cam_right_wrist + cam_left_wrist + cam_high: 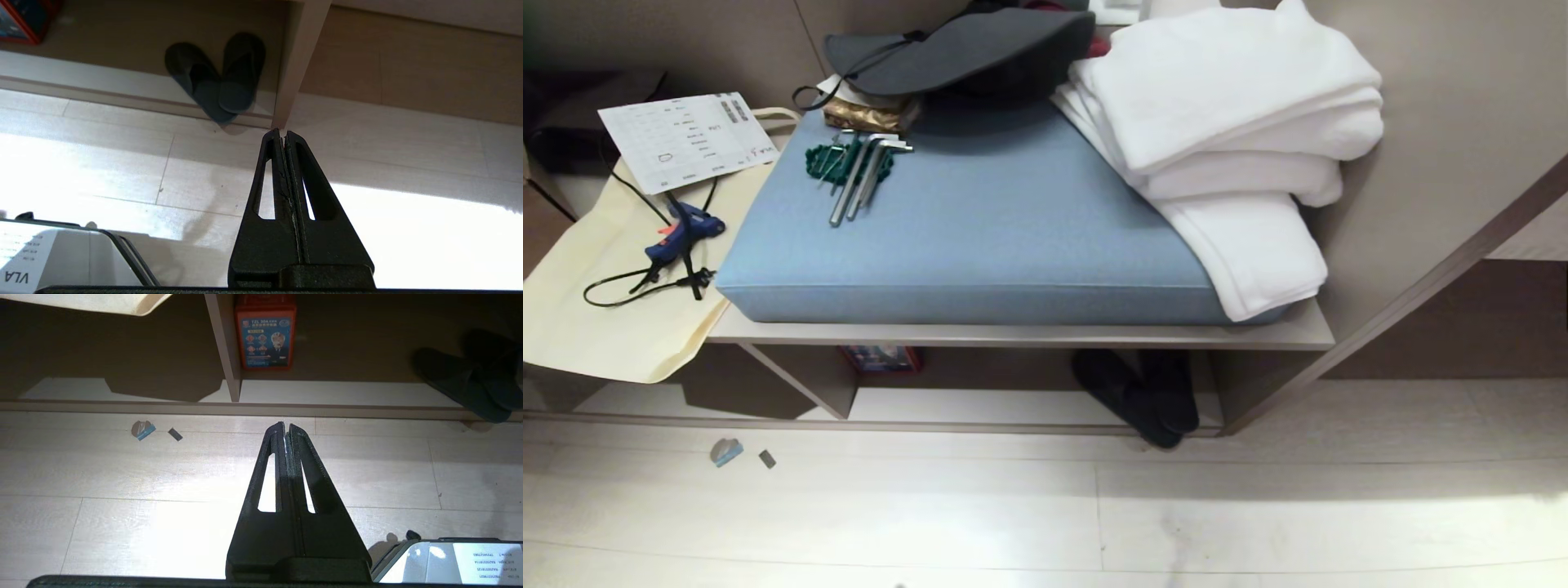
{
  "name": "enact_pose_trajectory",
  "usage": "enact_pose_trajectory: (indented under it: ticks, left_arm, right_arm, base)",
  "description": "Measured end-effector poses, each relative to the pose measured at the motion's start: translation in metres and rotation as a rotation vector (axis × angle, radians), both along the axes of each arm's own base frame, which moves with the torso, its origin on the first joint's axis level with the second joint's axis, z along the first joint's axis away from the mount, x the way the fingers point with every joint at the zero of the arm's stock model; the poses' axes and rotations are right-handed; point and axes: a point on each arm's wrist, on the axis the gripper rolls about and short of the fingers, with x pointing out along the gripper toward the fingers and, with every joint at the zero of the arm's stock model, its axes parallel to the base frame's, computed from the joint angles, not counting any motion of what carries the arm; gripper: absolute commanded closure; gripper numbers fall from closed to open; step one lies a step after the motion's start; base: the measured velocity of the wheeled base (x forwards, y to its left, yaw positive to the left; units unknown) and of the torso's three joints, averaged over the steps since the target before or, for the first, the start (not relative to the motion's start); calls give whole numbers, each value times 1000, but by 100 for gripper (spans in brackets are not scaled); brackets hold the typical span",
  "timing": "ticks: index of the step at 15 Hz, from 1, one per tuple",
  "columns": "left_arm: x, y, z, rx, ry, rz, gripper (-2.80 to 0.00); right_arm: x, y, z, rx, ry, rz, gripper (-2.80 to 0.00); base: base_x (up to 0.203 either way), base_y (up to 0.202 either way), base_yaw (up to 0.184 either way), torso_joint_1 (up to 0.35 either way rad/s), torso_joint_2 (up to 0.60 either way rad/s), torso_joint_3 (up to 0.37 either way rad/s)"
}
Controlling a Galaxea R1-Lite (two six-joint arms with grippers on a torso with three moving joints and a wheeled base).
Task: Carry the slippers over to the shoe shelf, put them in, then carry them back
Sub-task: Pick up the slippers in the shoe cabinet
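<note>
The slippers (1141, 398) (218, 77) (470, 379) lie as an overlapping pair, dark in shadow, in the right floor-level compartment of the shoe shelf (1029, 335), their heels reaching over its front lip. My left gripper (284, 425) hangs shut and empty over the pale floor, in front of the shelf's divider (224, 347). Shut and empty too, my right gripper (282, 132) hangs over the floor near the shelf's right end panel (300, 61), a short way from the slippers. Neither arm shows in the head view.
On the shelf's top board lie a blue cushion (980, 237), folded white towels (1225, 131), hex keys (862, 175), a dark hat (964, 49), a cream bag (613, 294) and a blue glue gun (682, 233). A red box (264, 330) stands beside the divider. Small scraps (737, 453) lie on the floor.
</note>
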Motion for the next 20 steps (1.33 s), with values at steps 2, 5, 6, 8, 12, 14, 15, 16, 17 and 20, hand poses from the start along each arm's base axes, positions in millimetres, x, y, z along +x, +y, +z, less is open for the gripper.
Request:
enact_pose_trajectory:
  ticks: [2, 5, 6, 8, 12, 14, 15, 16, 17, 20]
  left_arm:
    - [0, 0, 0, 0, 0, 0, 0]
    - [0, 0, 0, -1, 0, 0, 0]
    - [0, 0, 0, 0, 0, 0, 0]
    - [0, 0, 0, -1, 0, 0, 0]
    - [0, 0, 0, -1, 0, 0, 0]
    - [0, 0, 0, -1, 0, 0, 0]
    - [0, 0, 0, 0, 0, 0, 0]
    - [0, 0, 0, -1, 0, 0, 0]
    - [0, 0, 0, 0, 0, 0, 0]
    - [0, 0, 0, -1, 0, 0, 0]
  right_arm:
    - [0, 0, 0, 1, 0, -1, 0]
    - [0, 0, 0, 0, 0, 0, 0]
    - [0, 0, 0, 0, 0, 0, 0]
    - [0, 0, 0, 1, 0, 0, 0]
    - [0, 0, 0, 1, 0, -1, 0]
    - [0, 0, 0, 1, 0, 0, 0]
    - [0, 0, 0, 2, 0, 0, 0]
    - [0, 0, 0, 1, 0, 0, 0]
    - [0, 0, 0, 2, 0, 0, 0]
    - [0, 0, 0, 2, 0, -1, 0]
  base:
    - [0, 0, 0, 2, 4, -197]
    - [0, 0, 0, 2, 1, -198]
    - [0, 0, 0, -2, 7, -217]
    - [0, 0, 0, 4, 0, -195]
    - [0, 0, 0, 2, 2, -199]
    - [0, 0, 0, 4, 4, -197]
    - [0, 0, 0, 2, 2, -197]
    - [0, 0, 0, 1, 4, -191]
    - [0, 0, 0, 3, 2, -203]
    - [0, 0, 0, 2, 2, -197]
